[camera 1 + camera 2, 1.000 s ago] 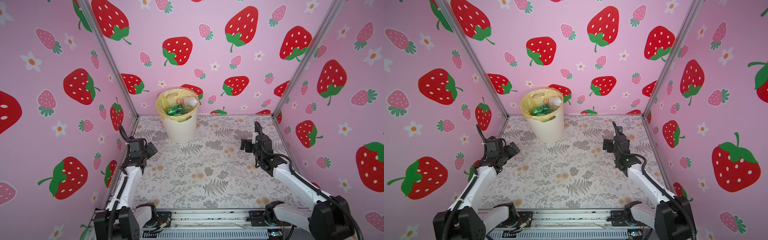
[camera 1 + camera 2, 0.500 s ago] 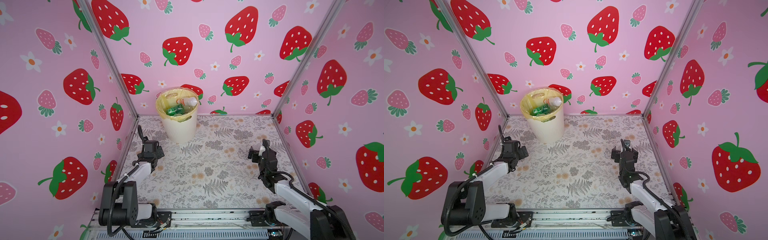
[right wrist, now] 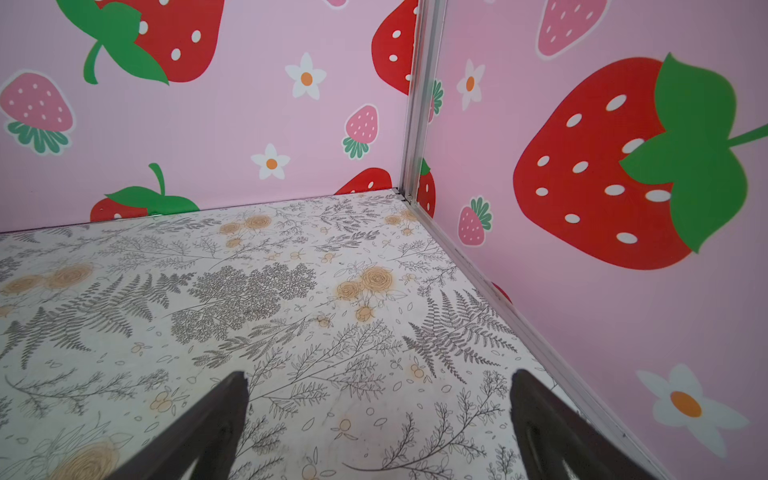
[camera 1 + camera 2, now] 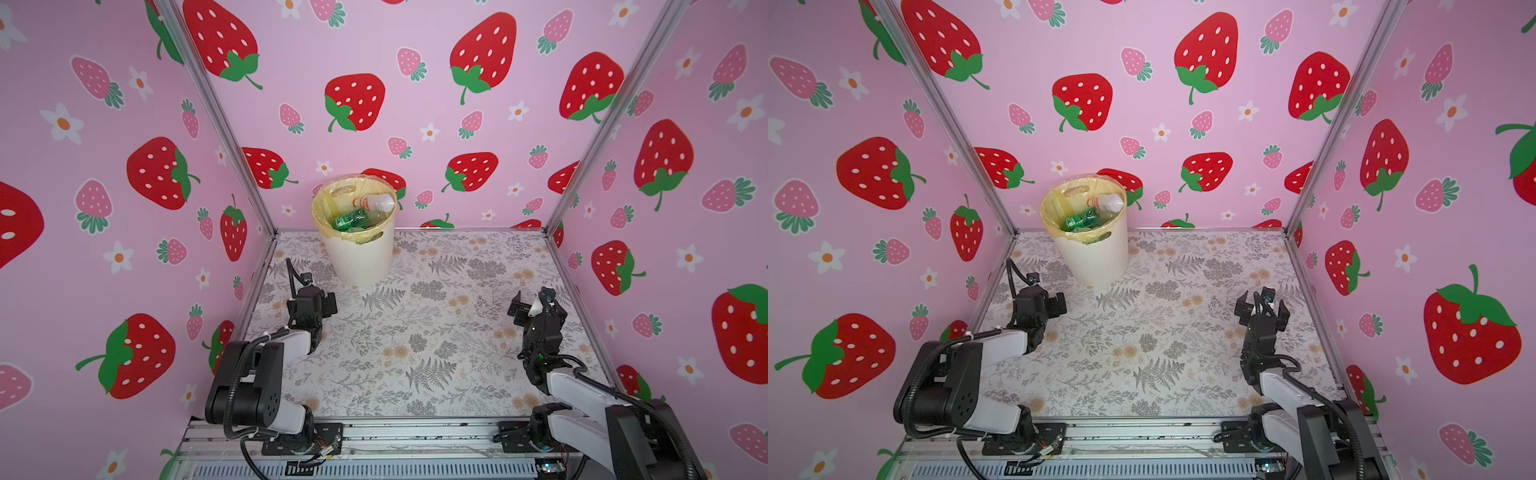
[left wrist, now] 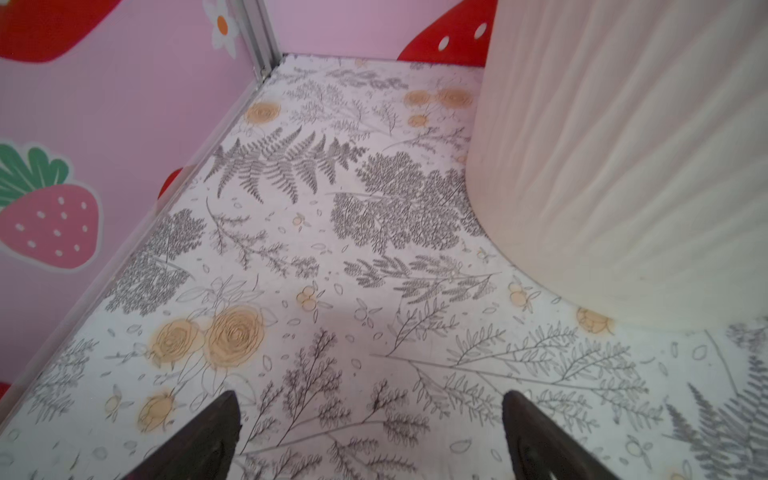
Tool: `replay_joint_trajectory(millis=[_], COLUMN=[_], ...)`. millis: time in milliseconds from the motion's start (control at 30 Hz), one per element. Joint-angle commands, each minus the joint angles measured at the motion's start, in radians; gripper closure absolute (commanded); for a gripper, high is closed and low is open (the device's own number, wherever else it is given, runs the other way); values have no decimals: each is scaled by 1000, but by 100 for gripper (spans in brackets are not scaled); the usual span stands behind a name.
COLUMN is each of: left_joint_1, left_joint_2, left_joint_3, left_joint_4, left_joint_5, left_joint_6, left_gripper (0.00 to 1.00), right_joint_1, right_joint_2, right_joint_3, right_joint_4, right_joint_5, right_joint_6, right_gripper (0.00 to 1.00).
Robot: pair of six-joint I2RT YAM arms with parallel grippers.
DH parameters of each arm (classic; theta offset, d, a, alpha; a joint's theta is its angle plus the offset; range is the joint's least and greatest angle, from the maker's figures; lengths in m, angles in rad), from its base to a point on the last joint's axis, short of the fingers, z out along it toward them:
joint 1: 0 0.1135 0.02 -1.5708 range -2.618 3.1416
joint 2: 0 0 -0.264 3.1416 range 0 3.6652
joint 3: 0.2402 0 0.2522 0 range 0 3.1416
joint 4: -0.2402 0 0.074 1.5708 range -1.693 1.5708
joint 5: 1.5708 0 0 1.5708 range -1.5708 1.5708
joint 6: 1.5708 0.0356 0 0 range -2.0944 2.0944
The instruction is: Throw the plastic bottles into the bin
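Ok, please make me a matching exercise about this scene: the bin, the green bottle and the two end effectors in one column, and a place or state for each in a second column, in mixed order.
Column one:
1. bin
2. green bottle
3. left end effector
4. right end effector

Column two:
A. open, far from the bin
B. lying inside the bin
C. upright, cream-white
D. open, close to the bin

Right pairs: 1-C, 2-B, 3-D, 4-A
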Motion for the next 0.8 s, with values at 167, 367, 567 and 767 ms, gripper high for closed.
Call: replay_joint_trajectory(millis=[167, 367, 567, 767], left_joint_1=[25, 31, 21, 20], left_joint_2=[25, 25, 42, 42], left_joint_3=[-22, -23, -35, -38], left_joint_4=[142, 143, 181, 181], left_joint_5=[57, 64, 79, 83], left_joint_6=[7, 1, 25, 24], left_gripper=[1, 1, 1, 1], right_joint_1=[-23, -30, -46, -48], right_joint_2=[98, 188, 235, 400], right_joint_3=[-53, -83, -110, -97], right_joint_4=[233, 399, 513, 662], right_joint_5=[-18, -63, -115, -187], right_joint_6=[-10, -62, -102, -142], right_gripper=[1, 1, 1, 1])
